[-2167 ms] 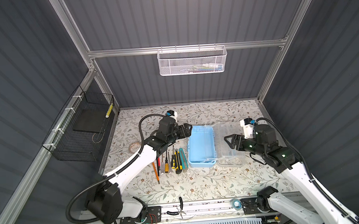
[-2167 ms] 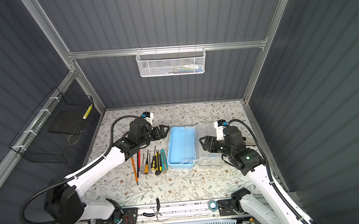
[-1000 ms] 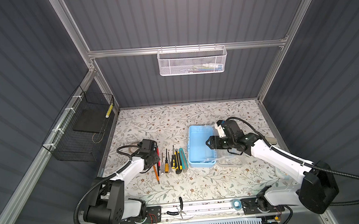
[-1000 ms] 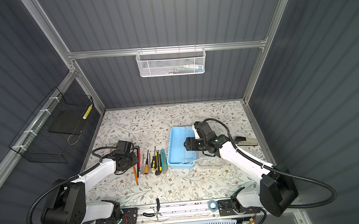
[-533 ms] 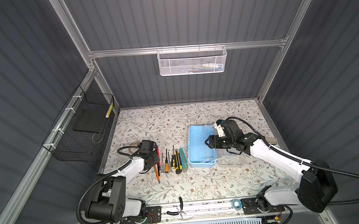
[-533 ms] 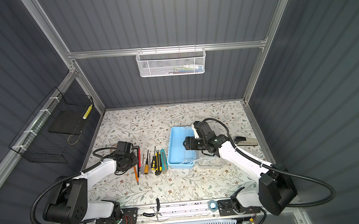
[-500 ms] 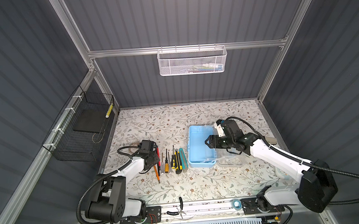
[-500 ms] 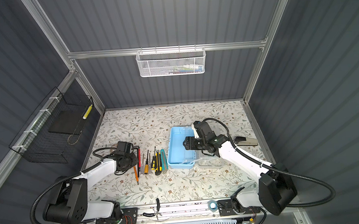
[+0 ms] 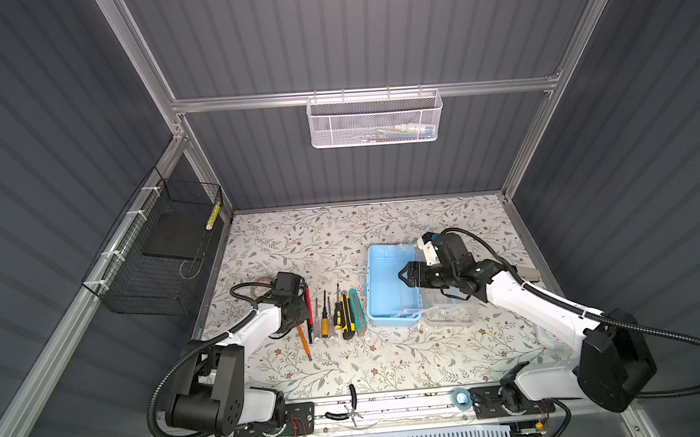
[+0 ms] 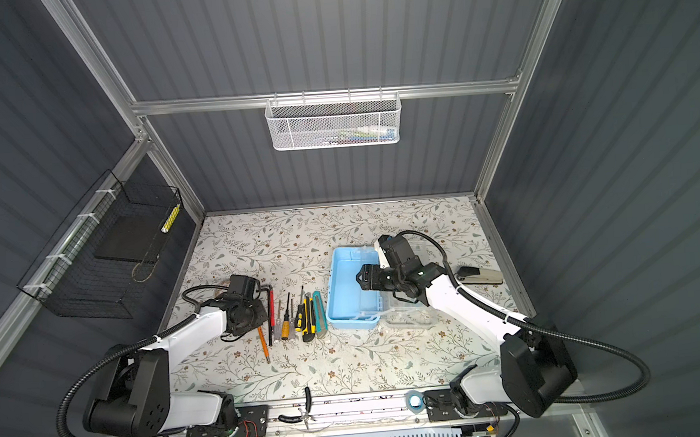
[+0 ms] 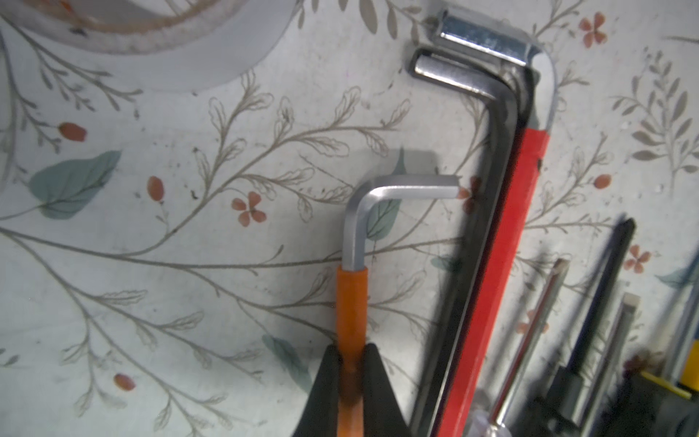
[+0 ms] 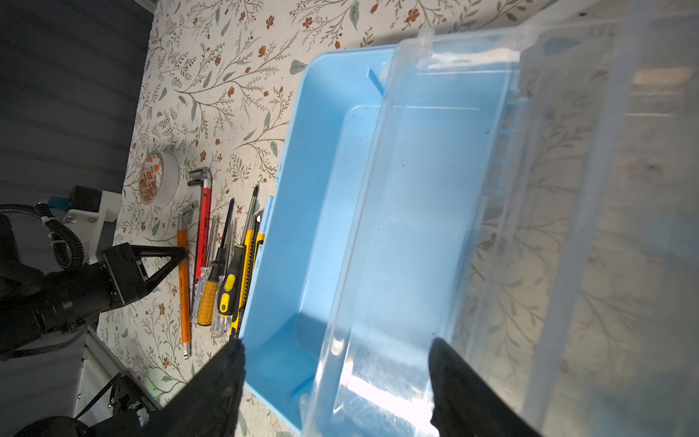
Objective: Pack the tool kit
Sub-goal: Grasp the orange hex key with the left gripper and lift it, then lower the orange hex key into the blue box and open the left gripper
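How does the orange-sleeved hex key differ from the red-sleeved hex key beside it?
The orange-sleeved hex key is pinched in the left claw; the red-sleeved hex key lies free. The orange one is slimmer, the red one thicker. Both are L-shaped with a bare metal bend.

Box [image 9: 385, 305] open above; tool row [image 9: 324, 323] close beside, perhaps touching.

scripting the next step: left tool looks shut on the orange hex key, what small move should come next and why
Probably a short straight lift: the left tool pinches the orange-sleeved L-shaped metal hex key lying flat beside the red-sleeved hex key, and the light-blue plastic box stands open and empty.
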